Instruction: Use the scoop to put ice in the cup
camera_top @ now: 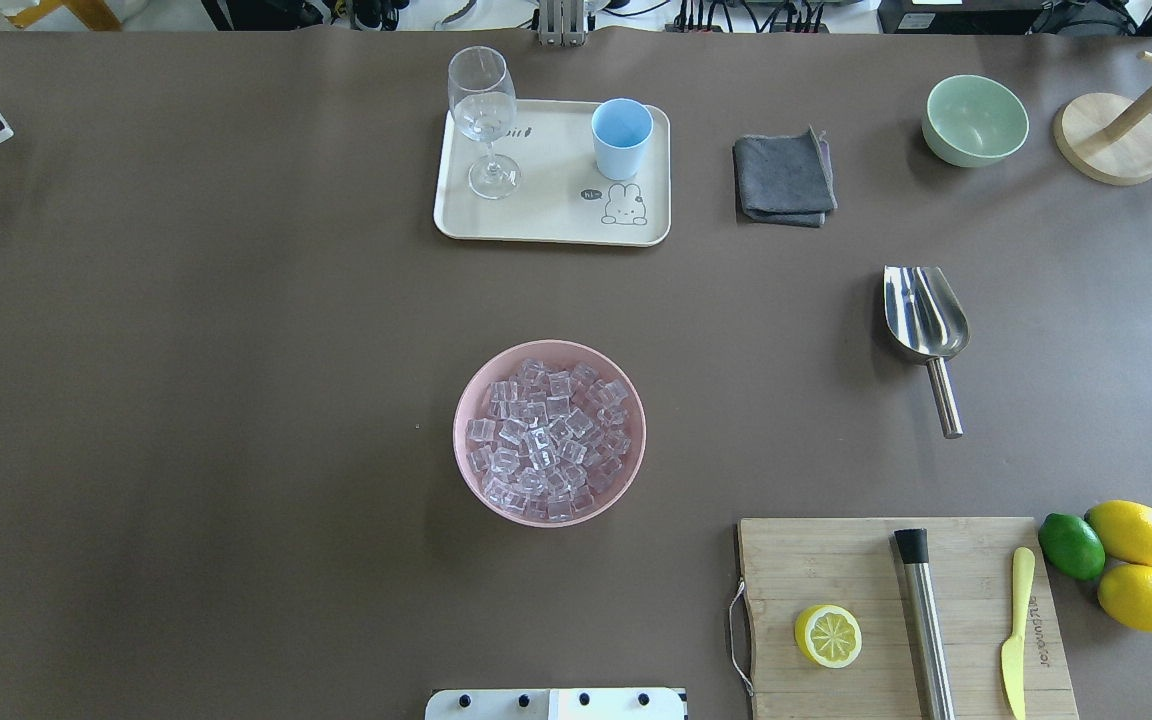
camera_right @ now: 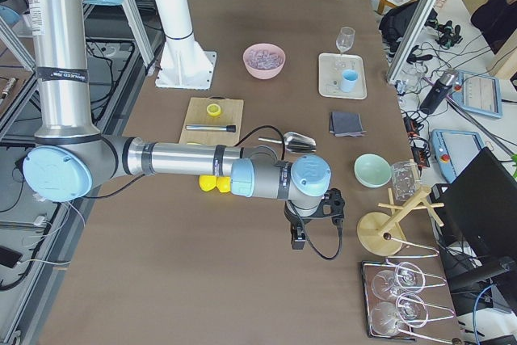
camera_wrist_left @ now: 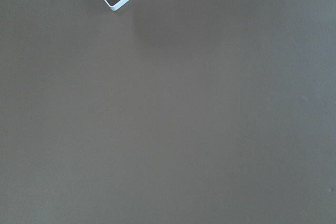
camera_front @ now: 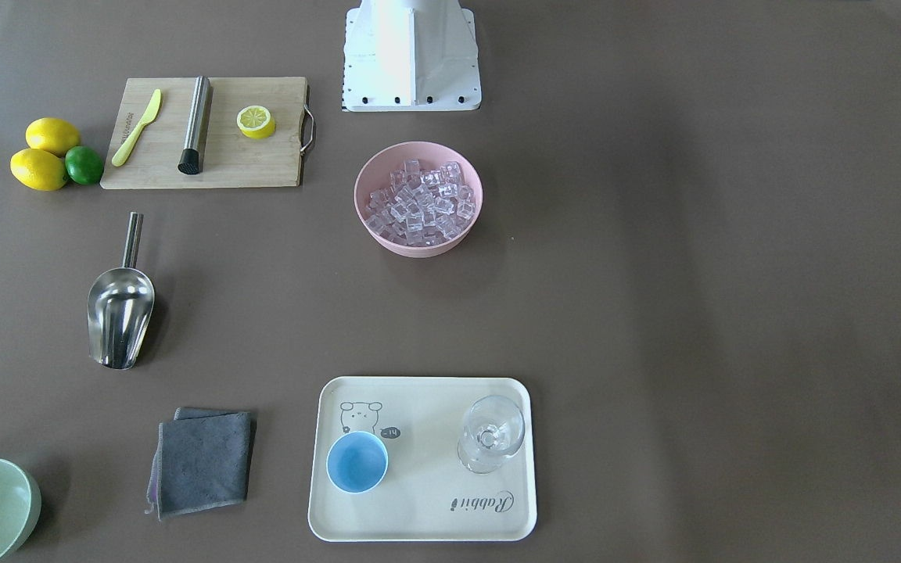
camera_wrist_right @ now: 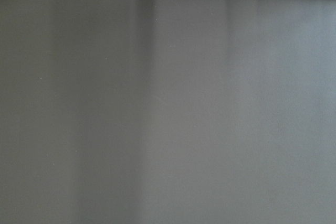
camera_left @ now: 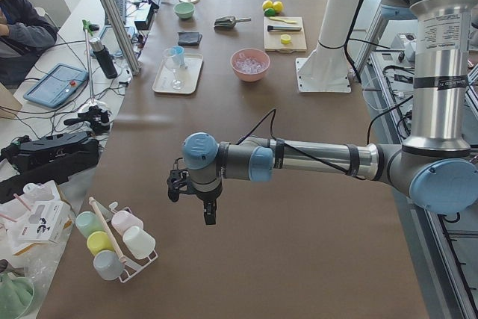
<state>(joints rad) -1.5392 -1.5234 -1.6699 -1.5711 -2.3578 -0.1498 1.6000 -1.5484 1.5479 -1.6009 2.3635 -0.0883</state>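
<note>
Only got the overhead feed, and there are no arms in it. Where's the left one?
Observer: Side view shows the left gripper hanging over bare table at the left end, near a rack of pastel cups.
Operator: And the right?
Observer: The right gripper hangs over the table's right end, close to the wooden stand.
Operator: Cup filled yet?
Observer: The front view looks straight down into the cup: empty.
</note>
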